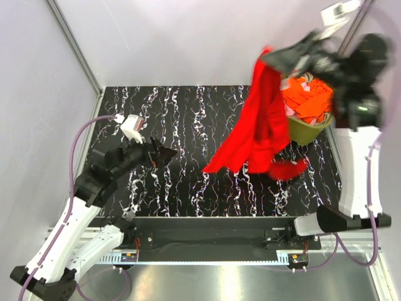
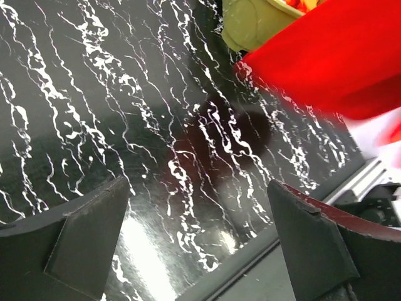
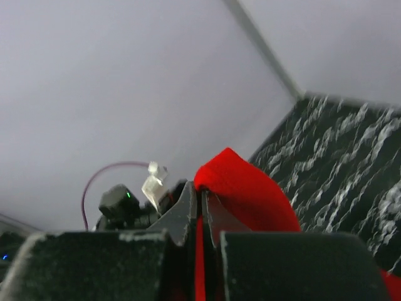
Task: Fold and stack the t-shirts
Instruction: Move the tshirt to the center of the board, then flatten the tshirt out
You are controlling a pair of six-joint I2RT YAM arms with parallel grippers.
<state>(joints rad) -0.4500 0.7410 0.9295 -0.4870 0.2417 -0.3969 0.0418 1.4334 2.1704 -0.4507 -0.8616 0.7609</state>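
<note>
**Red t-shirt held high beside the bin**

Tabletop [image 1: 188, 125]: black, marbled. Red t-shirt [image 1: 260, 119] hangs over the far-right corner with its hem clear of the tabletop, likely held high so it falls open. Olive bin [image 1: 308, 132] in that corner holds orange t-shirts [image 1: 307, 97]. Right hand [image 3: 202, 199] pinches the red t-shirt's top. Left hand [image 1: 168, 153] is spread and holds nothing, near the left edge, probably waiting.

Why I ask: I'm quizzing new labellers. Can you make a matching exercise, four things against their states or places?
Things:
1. red t-shirt
2. orange t-shirt
3. left gripper
4. right gripper

States:
A. jaws open above the table
B. lying in the green bin
C. hanging down, held at its top
D. jaws shut on fabric

Pairs: 1-C, 2-B, 3-A, 4-D.
</note>
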